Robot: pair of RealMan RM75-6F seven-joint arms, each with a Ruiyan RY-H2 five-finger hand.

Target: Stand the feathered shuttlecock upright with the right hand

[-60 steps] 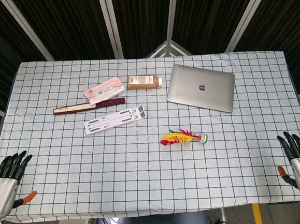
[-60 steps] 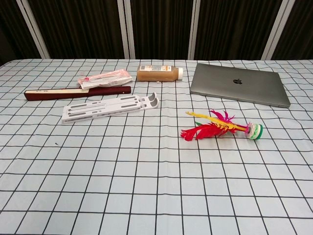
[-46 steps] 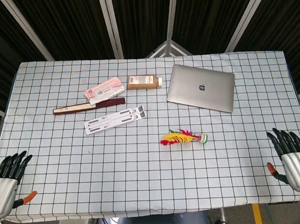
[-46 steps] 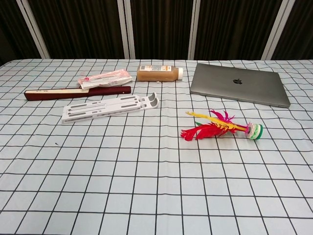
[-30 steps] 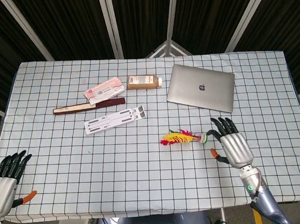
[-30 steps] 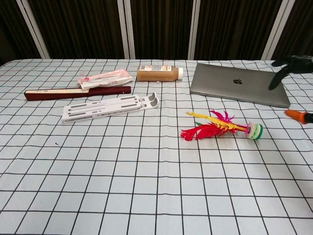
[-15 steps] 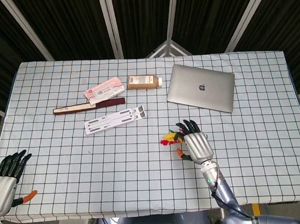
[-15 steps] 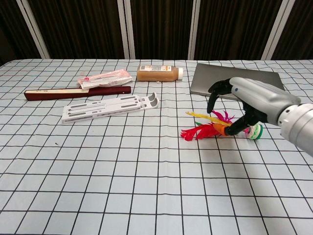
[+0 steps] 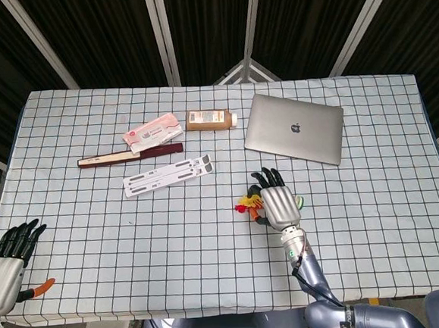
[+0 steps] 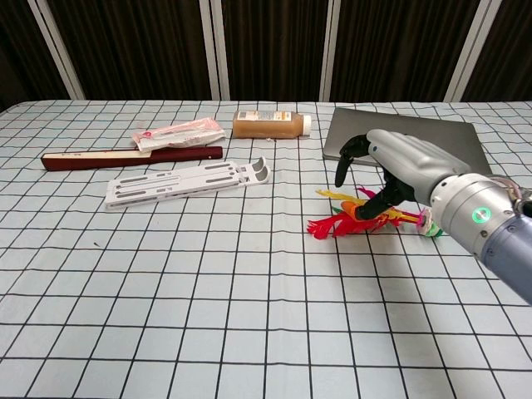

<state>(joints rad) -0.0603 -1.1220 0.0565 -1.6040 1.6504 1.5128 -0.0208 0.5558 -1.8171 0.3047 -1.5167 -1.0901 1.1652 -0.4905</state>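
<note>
**Shuttlecock flat under the right hand**

Shuttlecock (image 10: 359,215) lies on its side on the checked counter (image 9: 172,236), feathers toward 9 o'clock. Right hand (image 10: 397,169) arches over it, fingers (image 10: 345,158) spread and curved; whether they touch it I cannot tell. Laptop (image 9: 294,128) sits at 1 o'clock. Left hand (image 9: 5,264) rests at the 8 o'clock corner, fingers apart, holding nothing. Dark panels stand behind.

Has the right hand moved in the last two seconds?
Yes. The right hand has come in from the table's right edge, leftward, and now hangs over the shuttlecock, just in front of the closed laptop.
</note>
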